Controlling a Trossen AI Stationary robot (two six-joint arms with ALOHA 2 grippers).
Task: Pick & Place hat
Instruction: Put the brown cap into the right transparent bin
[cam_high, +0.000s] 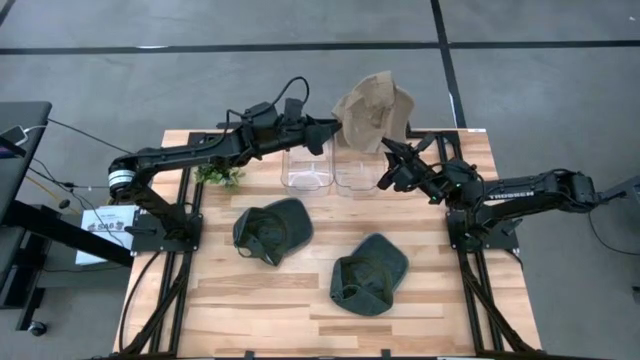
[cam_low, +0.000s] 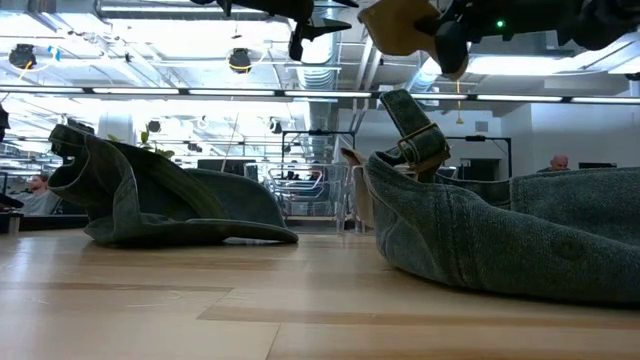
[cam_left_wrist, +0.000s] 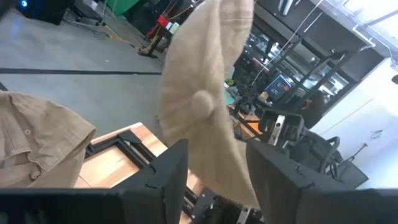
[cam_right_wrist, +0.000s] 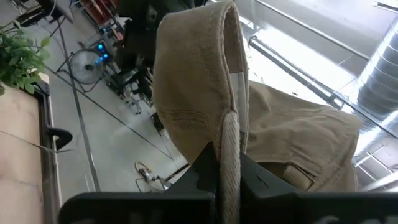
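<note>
Tan hat (cam_high: 372, 110) hangs in the air above the clear bins (cam_high: 330, 170) at the desk's far edge, held by the right arm only: right end effector (cam_high: 390, 152) pinches its edge shut, left end effector (cam_high: 333, 128) is part open at the opposite side.

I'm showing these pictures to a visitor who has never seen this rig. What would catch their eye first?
Most striking is the tan hat held up in the air over the clear bins at the table's far edge, with the right claw gripping it and the left claw still open at the opposite side. Next come the two dark green hats lying on the wooden table nearer the camera.
</note>
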